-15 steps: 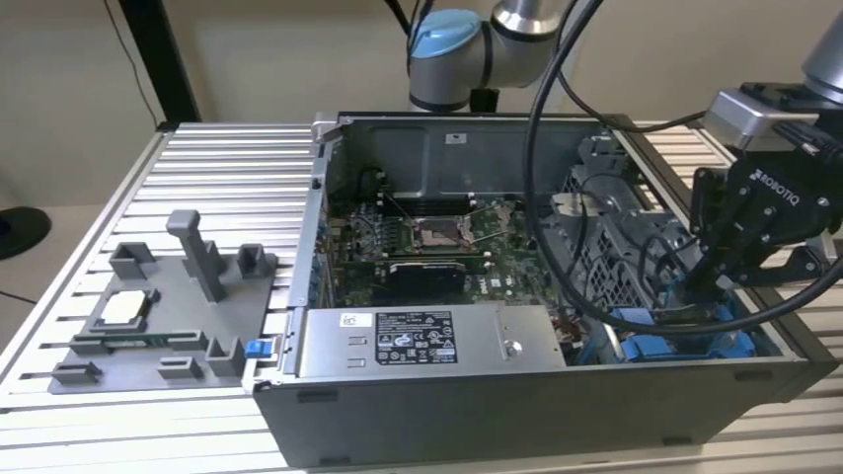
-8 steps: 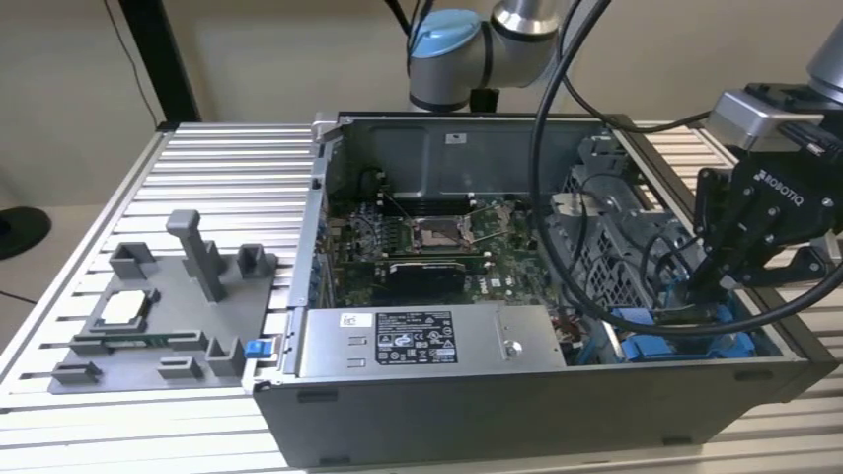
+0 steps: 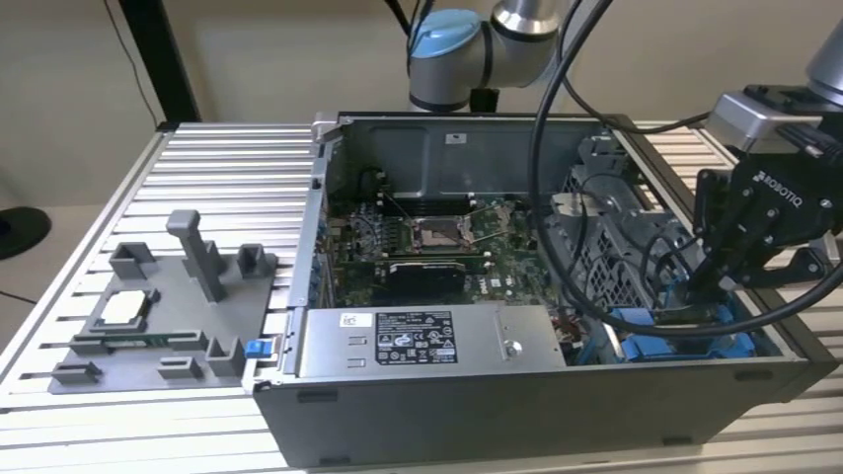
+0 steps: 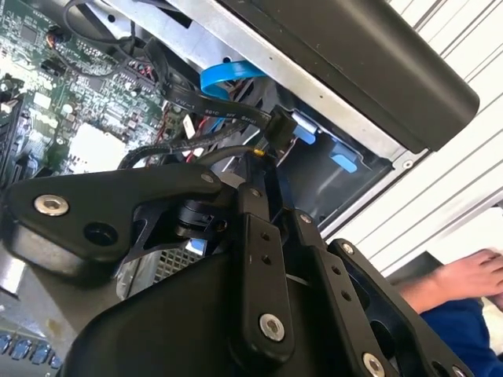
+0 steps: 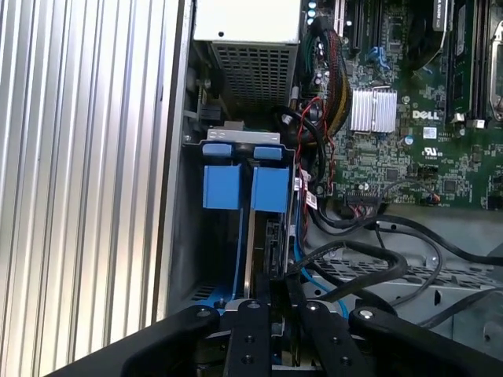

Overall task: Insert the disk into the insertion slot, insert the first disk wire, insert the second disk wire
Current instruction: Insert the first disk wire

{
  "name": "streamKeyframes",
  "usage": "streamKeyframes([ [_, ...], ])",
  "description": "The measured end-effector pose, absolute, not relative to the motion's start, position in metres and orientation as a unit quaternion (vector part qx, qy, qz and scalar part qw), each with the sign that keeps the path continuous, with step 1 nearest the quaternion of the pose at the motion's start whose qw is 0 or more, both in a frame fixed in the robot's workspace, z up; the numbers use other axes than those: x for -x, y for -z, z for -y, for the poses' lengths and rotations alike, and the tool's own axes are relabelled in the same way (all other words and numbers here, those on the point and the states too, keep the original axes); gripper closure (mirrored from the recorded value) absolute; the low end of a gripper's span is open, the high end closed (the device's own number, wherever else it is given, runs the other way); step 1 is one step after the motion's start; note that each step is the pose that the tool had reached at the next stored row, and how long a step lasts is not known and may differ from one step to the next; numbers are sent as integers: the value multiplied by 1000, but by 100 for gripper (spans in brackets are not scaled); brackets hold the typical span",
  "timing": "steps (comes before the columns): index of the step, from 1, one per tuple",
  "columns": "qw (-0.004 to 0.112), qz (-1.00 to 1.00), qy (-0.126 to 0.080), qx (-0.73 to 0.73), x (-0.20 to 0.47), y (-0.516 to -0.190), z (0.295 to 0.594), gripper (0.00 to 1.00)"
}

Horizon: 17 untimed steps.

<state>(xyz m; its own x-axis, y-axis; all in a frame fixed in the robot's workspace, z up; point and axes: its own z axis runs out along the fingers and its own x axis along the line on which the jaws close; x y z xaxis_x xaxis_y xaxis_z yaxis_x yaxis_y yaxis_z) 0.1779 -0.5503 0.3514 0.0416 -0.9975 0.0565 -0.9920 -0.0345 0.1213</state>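
First wrist view places the disk [image 5: 245, 187], seated in the slot [image 5: 187, 236], long axis running ahead of my gripper [image 5: 276, 281], jaws closed together beside a black wire [image 5: 339, 245].

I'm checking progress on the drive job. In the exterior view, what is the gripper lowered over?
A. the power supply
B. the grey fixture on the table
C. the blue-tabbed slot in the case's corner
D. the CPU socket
C: the gripper hangs at the exterior view's right, reaching down into the corner of the case, just above the blue-tabbed slot.
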Motion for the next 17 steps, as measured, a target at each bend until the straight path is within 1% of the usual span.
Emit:
streamKeyframes([
  [7, 61, 692, 19, -719, -177, -348, 550, 100],
  [17, 60, 692, 18, -719, -174, -345, 550, 100],
])
